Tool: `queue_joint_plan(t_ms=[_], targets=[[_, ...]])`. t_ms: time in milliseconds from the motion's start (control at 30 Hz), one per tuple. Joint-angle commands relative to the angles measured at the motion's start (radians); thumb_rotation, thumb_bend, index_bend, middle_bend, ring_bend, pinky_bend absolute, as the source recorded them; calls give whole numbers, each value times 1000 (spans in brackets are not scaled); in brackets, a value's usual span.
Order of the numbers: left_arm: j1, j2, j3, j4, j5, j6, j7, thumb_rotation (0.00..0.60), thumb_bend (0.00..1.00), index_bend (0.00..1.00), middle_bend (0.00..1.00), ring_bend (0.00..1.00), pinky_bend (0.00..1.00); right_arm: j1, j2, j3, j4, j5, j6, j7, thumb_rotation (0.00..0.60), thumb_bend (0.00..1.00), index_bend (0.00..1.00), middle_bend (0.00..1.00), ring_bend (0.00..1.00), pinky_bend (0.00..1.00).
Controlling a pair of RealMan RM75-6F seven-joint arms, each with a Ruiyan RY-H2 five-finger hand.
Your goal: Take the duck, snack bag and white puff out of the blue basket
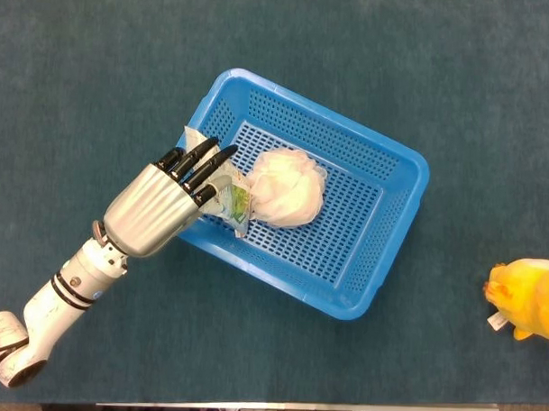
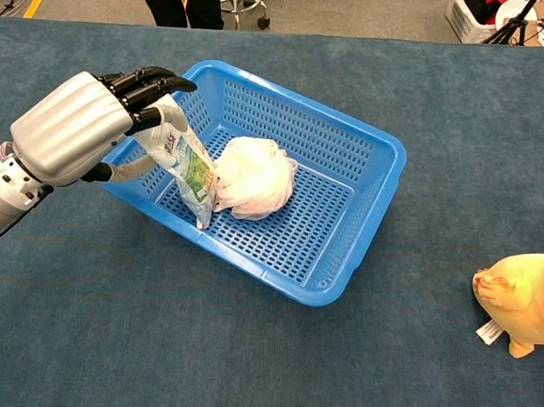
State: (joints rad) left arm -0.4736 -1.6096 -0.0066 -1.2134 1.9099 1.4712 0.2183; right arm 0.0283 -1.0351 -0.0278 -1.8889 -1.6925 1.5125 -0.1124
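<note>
Reaching into the basket (image 2: 371, 145) at its left wall, the left robot hand (image 2: 75, 131) pinches the bag (image 2: 192, 171) top. Bag judged light, crinkly, slippery; grip the sealed edge.

Left hand (image 2: 80, 132) at the blue basket (image 2: 364, 231), 9 o'clock side, fingers on the snack bag (image 2: 188, 170). White puff (image 2: 253, 178) touches the bag. Duck (image 2: 528, 301) at 3 o'clock, well apart.

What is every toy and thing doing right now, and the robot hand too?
duck: out of the basket, on the table.
snack bag: standing against the basket's left wall, inside.
white puff: in the basket, beside the bag.
blue basket: upright on the table.
left hand: fingers around the bag's top.
</note>
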Motion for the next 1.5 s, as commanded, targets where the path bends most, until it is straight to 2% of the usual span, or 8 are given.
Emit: queue_joint_plan(t_ms=[33, 500, 667, 933, 1100, 1267, 1500], targets=[[-4, -12, 0, 21, 13, 27, 0, 600, 312, 390, 223, 224, 481, 1, -1, 0, 1, 1, -2, 2, 600, 0, 12, 112, 117, 412], [-16, -37, 16, 85, 22, 49, 32, 600, 312, 441, 339, 354, 604, -1, -2, -3, 5, 2, -2, 12, 600, 0, 12, 112, 117, 413], [-16, -51, 16, 109, 22, 68, 36, 600, 312, 495, 399, 417, 667, -2, -3, -5, 7, 3, -1, 15, 600, 0, 12, 112, 117, 412], [-11, -83, 15, 165, 16, 110, 23, 600, 329, 611, 573, 557, 818, -4, -6, -6, 12, 6, -1, 20, 600, 0, 16, 112, 117, 412], [-7, -94, 16, 185, 13, 136, 4, 600, 355, 662, 642, 609, 870, -4, -8, -7, 15, 8, -3, 24, 600, 0, 20, 112, 116, 413], [-2, -89, 13, 174, 4, 157, -3, 600, 361, 683, 665, 625, 889, -4, -11, -6, 18, 9, -3, 27, 600, 0, 20, 112, 117, 413], [11, -36, 2, 95, 4, 205, 16, 600, 370, 692, 676, 634, 897, -5, -15, -7, 24, 12, -3, 32, 600, 0, 20, 112, 117, 413]])
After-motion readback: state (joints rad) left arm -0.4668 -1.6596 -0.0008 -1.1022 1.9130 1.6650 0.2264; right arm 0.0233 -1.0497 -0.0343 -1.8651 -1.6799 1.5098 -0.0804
